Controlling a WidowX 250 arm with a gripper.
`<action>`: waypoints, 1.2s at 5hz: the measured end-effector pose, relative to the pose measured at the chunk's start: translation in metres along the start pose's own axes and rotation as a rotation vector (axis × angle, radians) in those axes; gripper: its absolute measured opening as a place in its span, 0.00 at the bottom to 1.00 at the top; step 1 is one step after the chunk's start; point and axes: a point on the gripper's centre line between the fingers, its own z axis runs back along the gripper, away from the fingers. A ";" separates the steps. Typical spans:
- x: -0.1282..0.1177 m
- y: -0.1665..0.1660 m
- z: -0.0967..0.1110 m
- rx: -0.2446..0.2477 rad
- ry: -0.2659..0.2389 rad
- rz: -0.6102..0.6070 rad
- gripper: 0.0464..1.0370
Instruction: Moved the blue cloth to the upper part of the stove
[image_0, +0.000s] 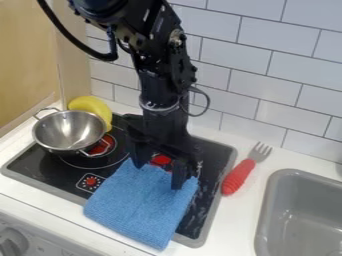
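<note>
Cloth (137, 205), blue, nubbly, squarish, overlaps the stove's front edge. Gripper (160, 172) fingers stand apart at its far edge. Round metal bowl (69, 131) sits near the stove's (215, 160) left edge.

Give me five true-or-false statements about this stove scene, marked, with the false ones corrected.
The folded blue cloth covers part of the black stovetop. True.
The round silver metal bowl sits right of the cloth. False: it sits to the left.
The red-handled fork lies in the grey sink. False: it lies on the white counter.
The fingers of the gripper are pressed together. False: they are apart.
A yellow object is behind the bowl. True.
</note>
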 end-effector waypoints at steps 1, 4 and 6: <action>-0.013 -0.001 -0.008 -0.007 0.044 0.004 0.96; -0.015 0.004 -0.026 -0.058 0.062 -0.002 0.96; -0.011 0.004 -0.034 -0.069 0.078 -0.001 0.96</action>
